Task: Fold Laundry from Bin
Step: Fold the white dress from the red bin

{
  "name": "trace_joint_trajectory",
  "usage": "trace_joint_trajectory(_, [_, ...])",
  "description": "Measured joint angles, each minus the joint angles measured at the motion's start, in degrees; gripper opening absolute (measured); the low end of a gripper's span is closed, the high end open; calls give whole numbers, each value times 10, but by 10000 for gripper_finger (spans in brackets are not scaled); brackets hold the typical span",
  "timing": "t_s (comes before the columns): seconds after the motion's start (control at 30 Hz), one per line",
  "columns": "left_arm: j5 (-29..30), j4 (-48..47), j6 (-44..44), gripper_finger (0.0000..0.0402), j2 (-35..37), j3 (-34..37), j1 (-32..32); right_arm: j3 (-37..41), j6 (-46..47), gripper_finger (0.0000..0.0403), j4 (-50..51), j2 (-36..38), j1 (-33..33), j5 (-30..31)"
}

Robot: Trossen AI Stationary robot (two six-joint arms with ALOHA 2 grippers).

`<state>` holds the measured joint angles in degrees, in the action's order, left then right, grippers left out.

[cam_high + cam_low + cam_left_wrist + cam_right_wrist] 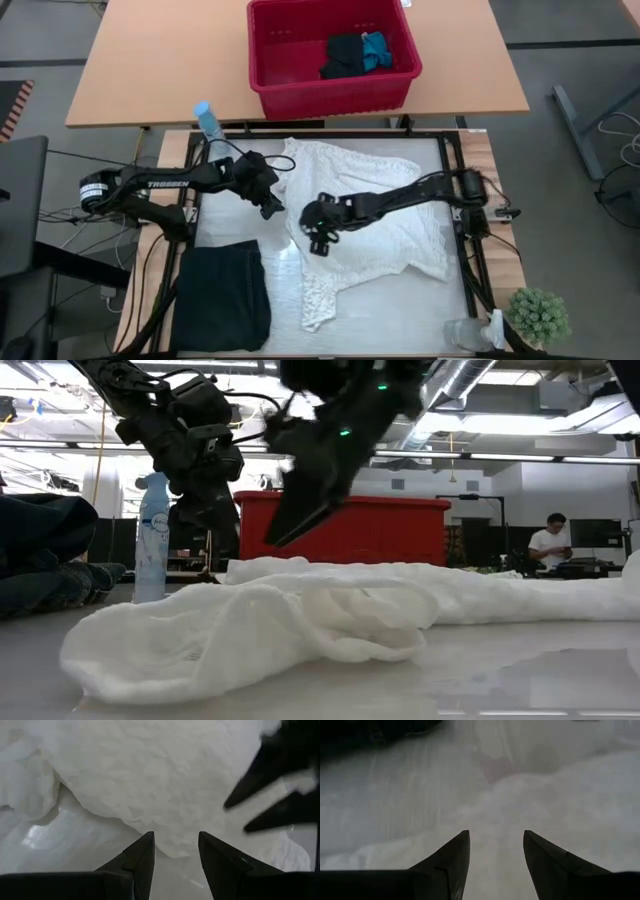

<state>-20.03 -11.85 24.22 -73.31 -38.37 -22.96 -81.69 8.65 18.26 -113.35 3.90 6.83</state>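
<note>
High view: white garment [375,215] spread crumpled over the middle of the pale mat [420,310] on the near counter [480,145]; a folded black garment [222,298] lies flat on the mat near the left arm's base side, apart from the white one. Red bin [330,55] sits on the far counter [160,60], holding a black item [345,55] and a bright blue item [377,50] toward one corner. Left end effector [272,205] hangs at the white garment's left edge; right end effector [318,240] is over the garment's middle-left part, near the left one. A blue-capped bottle [207,122] stands at the mat's far left corner; a small plant [540,315] and a clear bottle [470,335] sit at the near right. Low view: white garment [300,620] lies in heaped folds on the mat, bin [350,530] behind it, both arms above the cloth; a person [550,545] is seated far back in the room. Left wrist view: left end effector [176,851] has its fingers apart with nothing between them, poised above the garment's edge [150,785]; the right arm's fingers [265,770] show farther off. Right wrist view: right end effector [496,851] has its fingers apart, empty, over white cloth [560,810].
</note>
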Motion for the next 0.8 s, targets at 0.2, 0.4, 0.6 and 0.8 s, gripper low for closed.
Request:
trace_joint_trajectory(0.2, [10,-3,36,141,6,0,0,-118,-8,207,117,-95,-2,68])
trace_joint_trajectory(0.4, [8,-2,52,141,6,0,2,-167,-10,145,206,-135,-14,65])
trace_joint_trajectory(0.6, [12,-4,41,141,6,0,14,-166,12,18,238,-118,-20,66])
trace_joint_trajectory(0.8, [40,-4,43,141,6,0,24,-168,89,13,324,-38,-44,117])
